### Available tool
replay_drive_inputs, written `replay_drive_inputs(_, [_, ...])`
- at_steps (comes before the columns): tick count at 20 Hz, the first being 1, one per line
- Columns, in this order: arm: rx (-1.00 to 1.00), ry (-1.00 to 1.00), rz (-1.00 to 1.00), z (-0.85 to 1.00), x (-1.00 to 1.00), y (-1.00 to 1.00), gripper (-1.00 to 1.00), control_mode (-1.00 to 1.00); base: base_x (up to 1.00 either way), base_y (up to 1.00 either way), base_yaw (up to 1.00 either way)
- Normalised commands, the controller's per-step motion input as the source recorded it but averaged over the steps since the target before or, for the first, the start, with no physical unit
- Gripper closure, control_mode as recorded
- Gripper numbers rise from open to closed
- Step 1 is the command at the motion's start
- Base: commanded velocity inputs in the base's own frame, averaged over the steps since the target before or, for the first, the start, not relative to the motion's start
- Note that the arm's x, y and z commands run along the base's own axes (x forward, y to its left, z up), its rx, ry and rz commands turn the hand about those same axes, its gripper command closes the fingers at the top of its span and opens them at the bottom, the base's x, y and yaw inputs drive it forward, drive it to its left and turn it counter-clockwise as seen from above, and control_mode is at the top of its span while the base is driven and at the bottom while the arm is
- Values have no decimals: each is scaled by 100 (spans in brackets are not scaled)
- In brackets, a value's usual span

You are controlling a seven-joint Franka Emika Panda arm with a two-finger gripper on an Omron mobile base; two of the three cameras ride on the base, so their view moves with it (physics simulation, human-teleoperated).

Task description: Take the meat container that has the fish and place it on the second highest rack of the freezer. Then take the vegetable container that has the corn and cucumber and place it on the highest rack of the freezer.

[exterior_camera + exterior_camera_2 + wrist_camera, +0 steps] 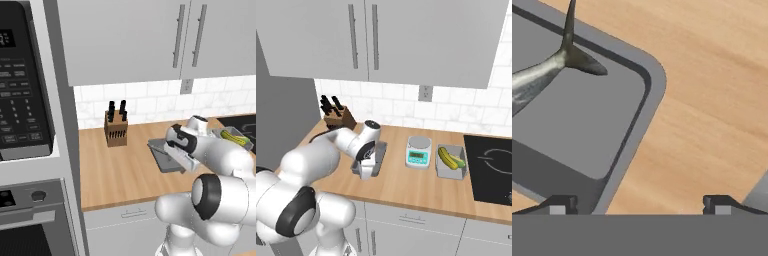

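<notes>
The gripper hangs low over the wooden counter with its fingers spread wide, grasping nothing. One finger stands over the rim of the meat container, the other over bare wood. The fish lies inside. The vegetable container sits farther right, beside what seems a small scale.

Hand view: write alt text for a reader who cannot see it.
The open tool hangs close above a corner rim of the dark-grey meat container on a wooden counter. The fish lies inside, tail fin toward that corner.
</notes>
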Motion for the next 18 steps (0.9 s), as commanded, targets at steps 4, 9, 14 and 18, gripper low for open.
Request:
replay_drive_inputs(4, [0,7,-4,-32,40,-2,-100,-100,0,0,0])
replay_drive_inputs(9, [0,7,-3,-27,45,0,-100,-100,0,0,0])
replay_drive_inputs(14, [0,9,-2,-42,25,0,100,-100,0,0,0])
replay_drive_inputs(18, [0,4,0,-33,0,0,100,-100,0,0,0])
